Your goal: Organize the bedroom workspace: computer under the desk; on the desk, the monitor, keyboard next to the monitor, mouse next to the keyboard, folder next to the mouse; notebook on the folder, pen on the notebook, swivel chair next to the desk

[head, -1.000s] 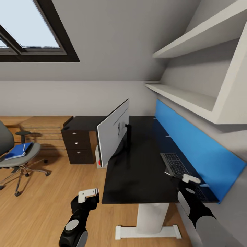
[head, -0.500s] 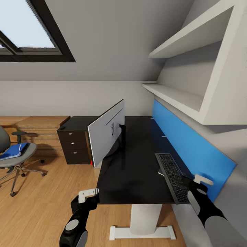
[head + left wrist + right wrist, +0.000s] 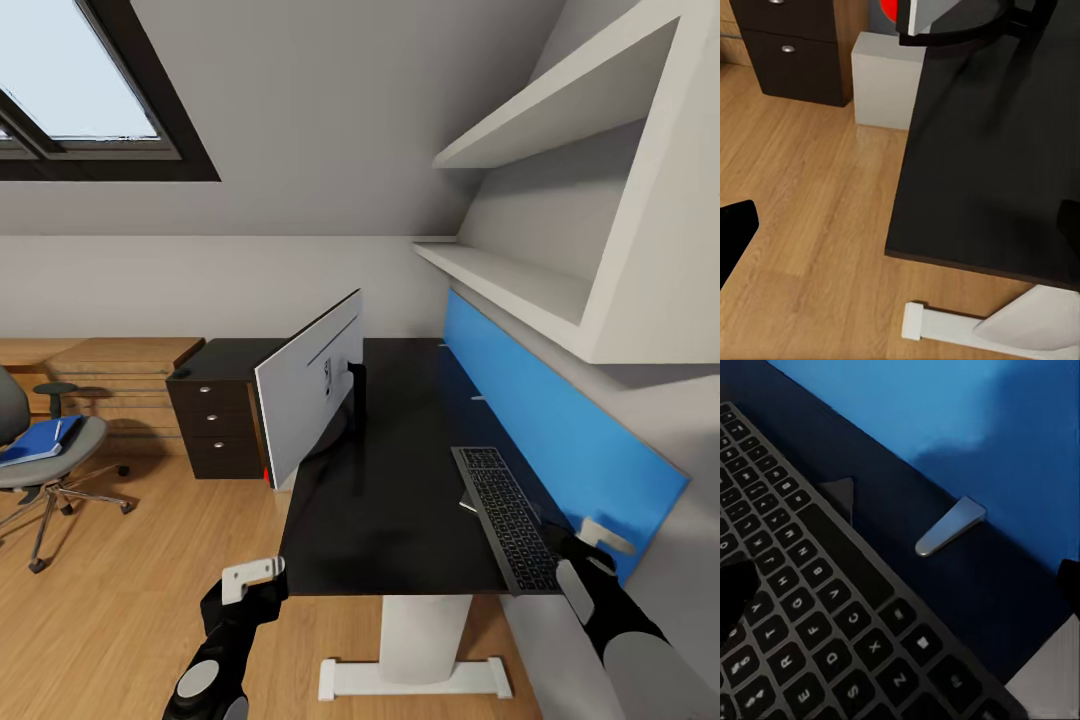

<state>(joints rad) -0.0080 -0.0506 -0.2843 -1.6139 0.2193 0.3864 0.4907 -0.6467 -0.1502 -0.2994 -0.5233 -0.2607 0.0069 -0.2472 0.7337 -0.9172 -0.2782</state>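
one monitor [image 3: 308, 397] stands on the black table [image 3: 400, 480], turned edge-on with its silver back showing and a red dot at its lower corner. one keyboard [image 3: 506, 517] lies flat on the table along the blue back panel [image 3: 550, 430], well apart from the monitor. one light grey computer [image 3: 886, 88] sits on the wood floor [image 3: 110, 610] under the table's edge, beside a black drawer unit [image 3: 218, 422] with three drawers. one swivel chair [image 3: 45, 455] stands well off from the table, with one blue folder [image 3: 38, 440] on its seat. two white shelves [image 3: 520, 275] hang above the panel. the left claw [image 3: 252, 577] hangs over the floor just off the table's near edge, its fingers spread and holding nothing. the right claw [image 3: 592, 537] hovers over the keyboard's near end by the panel; whether it is apart or together, i cannot tell. a small grey clip [image 3: 949, 526] sits against the panel beside the keyboard.
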